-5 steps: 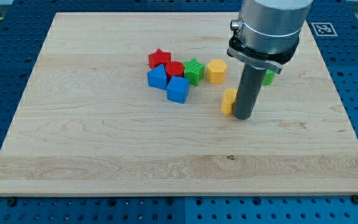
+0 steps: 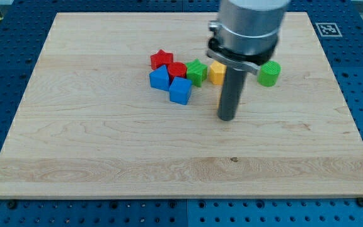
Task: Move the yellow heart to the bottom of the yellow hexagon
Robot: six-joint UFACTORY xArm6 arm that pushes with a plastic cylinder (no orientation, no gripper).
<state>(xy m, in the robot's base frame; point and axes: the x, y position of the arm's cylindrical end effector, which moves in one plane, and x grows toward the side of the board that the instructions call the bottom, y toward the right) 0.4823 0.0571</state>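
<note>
The yellow heart is almost wholly hidden: only a thin orange-yellow sliver (image 2: 220,98) shows against the left edge of the rod, so the heart seems to sit just behind and left of the tip (image 2: 227,118). The rod grips nothing — it can only push, and whether it touches the heart cannot be told. The yellow hexagon (image 2: 216,72) lies just above the tip toward the view's top, partly covered by the arm's collar. Left of it sit the green block (image 2: 196,72), the red cylinder (image 2: 177,70), the red star (image 2: 161,60) and two blue blocks (image 2: 160,79) (image 2: 181,91); a green cylinder (image 2: 269,74) stands to the right.

The heart looks nearly below the hexagon already, so any remaining nudge should be short and slow — a long leftward push would likely carry it toward the nearer blue block.
</note>
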